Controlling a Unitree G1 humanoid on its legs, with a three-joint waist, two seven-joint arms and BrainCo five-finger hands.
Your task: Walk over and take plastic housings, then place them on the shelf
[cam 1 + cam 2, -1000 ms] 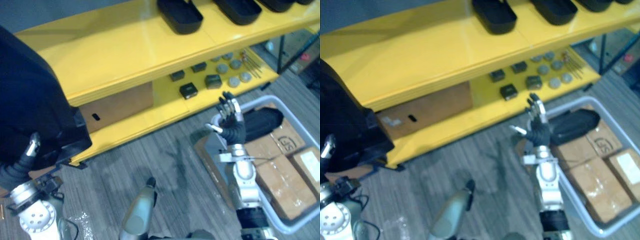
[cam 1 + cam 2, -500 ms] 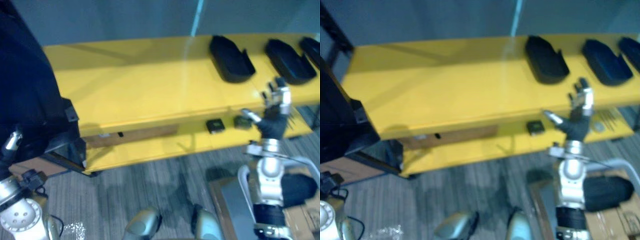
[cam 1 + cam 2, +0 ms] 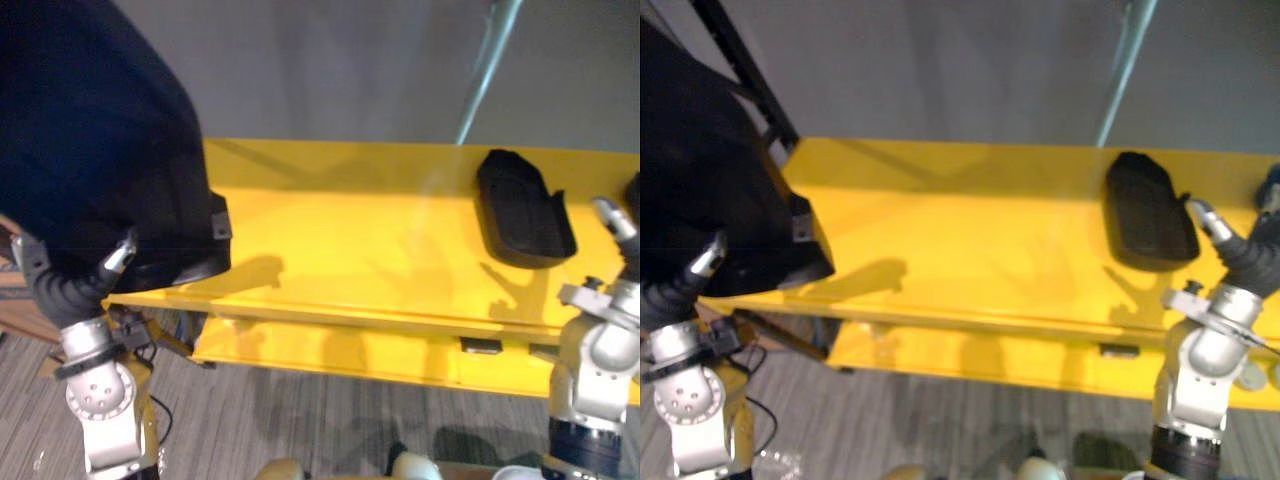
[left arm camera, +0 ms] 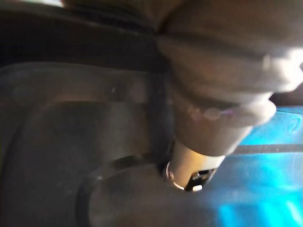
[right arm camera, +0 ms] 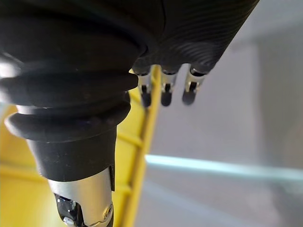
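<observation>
Mostly the big black plastic housing hides the left hand, which grips it, at the left end of the yellow shelf. The right hand, partly cut off, is relaxed, empty.

A flat black plastic housing lies on the right part of the top board, the upper of 2 on the yellow metal shelf. A large black plastic housing overlaps that board's left end, above the left hand. The right hand is just right of the flat housing. The lower board lies beneath.
</observation>
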